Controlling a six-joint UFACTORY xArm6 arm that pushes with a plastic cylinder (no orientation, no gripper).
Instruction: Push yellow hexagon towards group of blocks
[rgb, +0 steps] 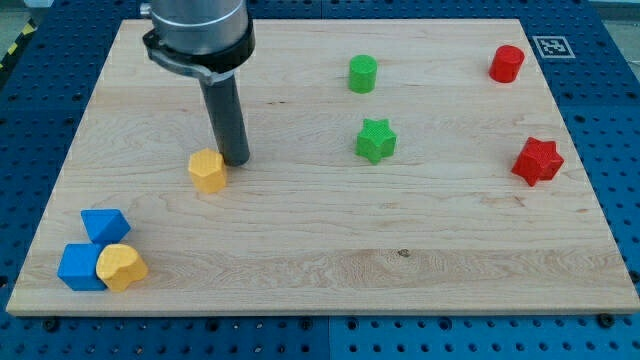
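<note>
The yellow hexagon (207, 171) lies on the wooden board at the view's left of centre. My tip (236, 161) stands just to its upper right, touching or nearly touching it. The group of blocks sits in the view's bottom left corner: a blue block (104, 226), a second blue block (79, 267) and a yellow heart-like block (121, 267), all touching. The hexagon is well above and right of this group.
A green cylinder (363, 74) and a green star (376, 140) lie at the centre top. A red cylinder (507, 63) and a red star (537, 161) lie at the view's right. The board's edge (300, 314) runs along the bottom.
</note>
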